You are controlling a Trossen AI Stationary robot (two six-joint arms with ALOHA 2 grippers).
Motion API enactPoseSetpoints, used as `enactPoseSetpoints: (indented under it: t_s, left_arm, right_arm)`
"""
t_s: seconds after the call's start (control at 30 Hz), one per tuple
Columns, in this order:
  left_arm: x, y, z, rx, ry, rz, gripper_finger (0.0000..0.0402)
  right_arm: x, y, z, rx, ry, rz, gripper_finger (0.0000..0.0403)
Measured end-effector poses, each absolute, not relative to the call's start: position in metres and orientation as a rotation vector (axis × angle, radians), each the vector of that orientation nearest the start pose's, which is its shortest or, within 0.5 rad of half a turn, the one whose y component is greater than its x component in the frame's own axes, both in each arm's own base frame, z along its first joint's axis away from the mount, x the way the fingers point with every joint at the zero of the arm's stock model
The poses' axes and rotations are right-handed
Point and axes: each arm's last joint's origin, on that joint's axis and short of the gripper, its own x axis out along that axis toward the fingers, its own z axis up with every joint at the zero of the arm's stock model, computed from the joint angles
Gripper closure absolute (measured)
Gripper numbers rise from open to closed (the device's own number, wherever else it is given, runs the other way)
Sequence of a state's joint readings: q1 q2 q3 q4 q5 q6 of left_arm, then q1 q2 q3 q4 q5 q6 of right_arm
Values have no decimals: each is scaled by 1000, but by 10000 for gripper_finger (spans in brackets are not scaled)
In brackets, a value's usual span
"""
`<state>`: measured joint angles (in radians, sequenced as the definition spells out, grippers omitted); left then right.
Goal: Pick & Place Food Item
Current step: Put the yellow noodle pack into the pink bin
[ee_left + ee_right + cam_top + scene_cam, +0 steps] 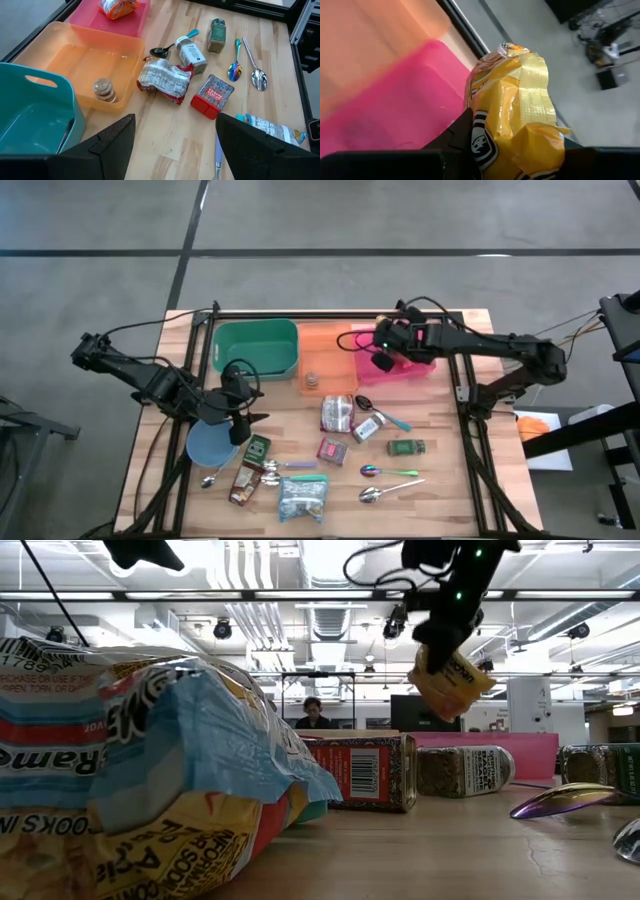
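Note:
A yellow crinkled food packet (517,95) hangs in my right gripper (440,640), which is shut on it above the pink bin (405,368) at the table's far side. In the low view the packet (452,682) is clear of the bin's wall (500,755). My left gripper (175,127) stands open and holds nothing, raised over the blue plate (210,445) at the table's left, next to the teal bin (255,348). My right gripper pinches the packet's upper end (487,132) between its two fingers (457,135). The fingers slant downward, coming from the table's right side. The packet hangs tilted below them, lifted clear above the pink bin.
An orange bin (325,360) with a small jar (103,90) stands between the teal and pink bins. Packets, spice jars (407,447) and spoons (385,492) lie scattered over the table's middle and near side. A ramen pack (120,760) lies close in the low view.

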<state>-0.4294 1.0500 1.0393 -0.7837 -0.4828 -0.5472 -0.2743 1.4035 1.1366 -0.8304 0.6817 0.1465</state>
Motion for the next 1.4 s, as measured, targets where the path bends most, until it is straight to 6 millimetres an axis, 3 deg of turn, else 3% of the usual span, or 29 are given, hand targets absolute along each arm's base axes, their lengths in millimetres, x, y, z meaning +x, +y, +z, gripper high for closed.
enactPoseSetpoints:
  t_s: [0.47,0.93,1.13,1.4]
  left_arm:
    - [187,-71,323,-172,674,242,122]
    - [187,-71,319,-169,685,246,122]
    - [187,-71,313,-168,702,252,122]
    - [187,-71,313,-168,701,251,123]
  right_arm:
    - [260,-123,229,-322,1414,-980,313]
    - [271,-139,162,-356,1732,-813,313]
    - [271,-138,161,-324,1733,-781,313]
    - [272,-136,166,-228,1676,-749,275]
